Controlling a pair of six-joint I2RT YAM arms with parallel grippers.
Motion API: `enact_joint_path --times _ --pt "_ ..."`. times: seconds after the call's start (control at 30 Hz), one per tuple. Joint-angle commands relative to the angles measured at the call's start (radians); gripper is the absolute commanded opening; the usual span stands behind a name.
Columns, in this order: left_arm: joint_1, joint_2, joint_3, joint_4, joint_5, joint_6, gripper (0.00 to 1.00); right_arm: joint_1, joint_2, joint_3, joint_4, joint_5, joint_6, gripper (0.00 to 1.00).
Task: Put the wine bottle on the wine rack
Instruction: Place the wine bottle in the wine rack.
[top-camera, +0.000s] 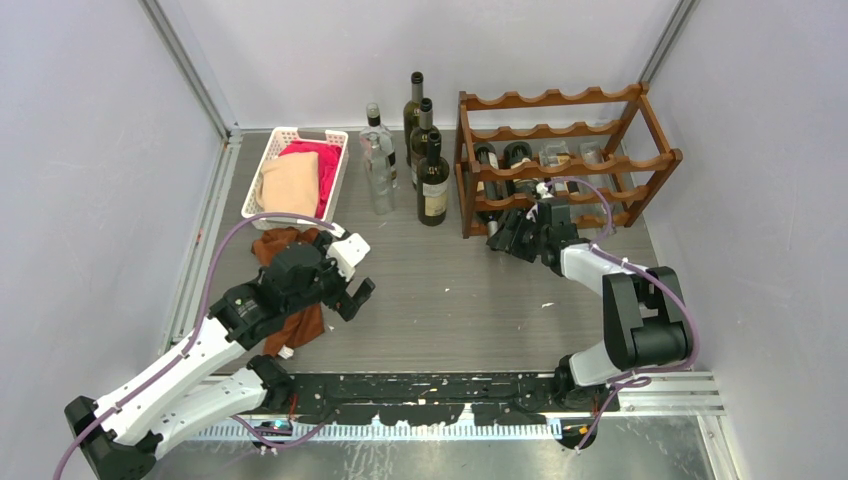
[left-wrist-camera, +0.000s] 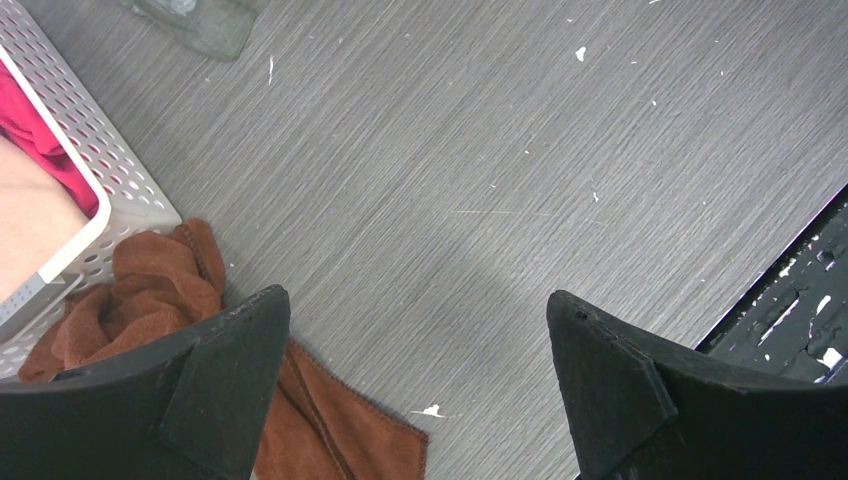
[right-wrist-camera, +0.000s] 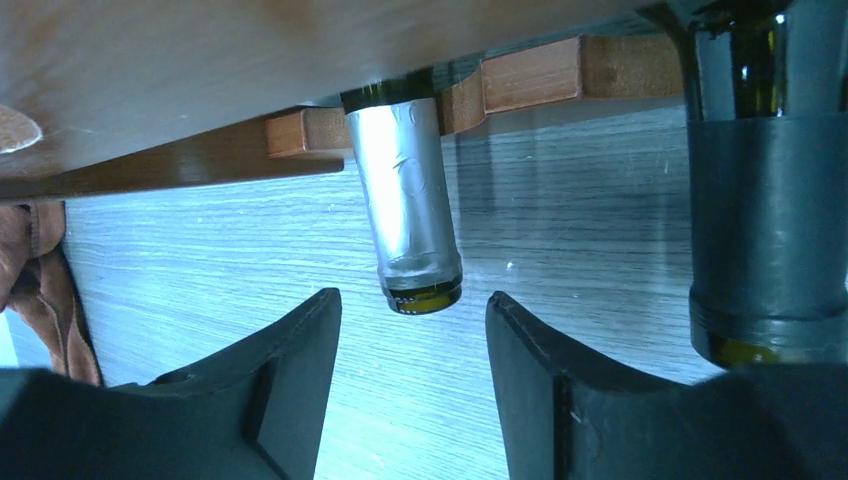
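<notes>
The reddish-brown wine rack (top-camera: 565, 150) stands at the back right, with several bottles lying on its bottom tier. In the right wrist view a wine bottle lies in the rack. Its silver-foiled neck (right-wrist-camera: 408, 200) sticks out under a scalloped rail (right-wrist-camera: 530, 80), and its mouth hangs just beyond my fingertips. My right gripper (right-wrist-camera: 412, 300) is open at the rack's lower front (top-camera: 510, 235), its jaws apart and touching nothing. A second, dark-foiled bottle neck (right-wrist-camera: 765, 230) pokes out to the right. My left gripper (left-wrist-camera: 418, 300) is wide open over bare table (top-camera: 358, 272), holding nothing.
Three dark bottles (top-camera: 432, 180) and two clear ones (top-camera: 378, 165) stand upright left of the rack. A white slotted basket (top-camera: 281, 137) with pink and tan cloths sits at the back left. A brown cloth (top-camera: 290, 320) lies under the left arm (left-wrist-camera: 170, 290).
</notes>
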Motion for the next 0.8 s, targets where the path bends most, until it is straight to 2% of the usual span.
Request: enact_joint_path --times 0.0,0.47,0.7,0.77 --pt "0.004 -0.019 0.021 0.05 0.017 0.002 0.98 -0.004 -0.012 0.002 -0.013 0.003 -0.007 0.59" --pt "0.004 -0.017 0.021 0.05 0.017 0.003 0.98 -0.004 0.073 0.031 0.044 -0.007 0.038 0.34" --pt "0.004 -0.014 0.021 0.05 0.017 0.003 0.98 -0.004 0.068 0.033 0.084 0.017 0.042 0.29" --pt "0.004 -0.015 0.022 0.05 0.017 0.004 0.98 -0.004 0.065 0.037 0.072 -0.001 0.031 0.33"
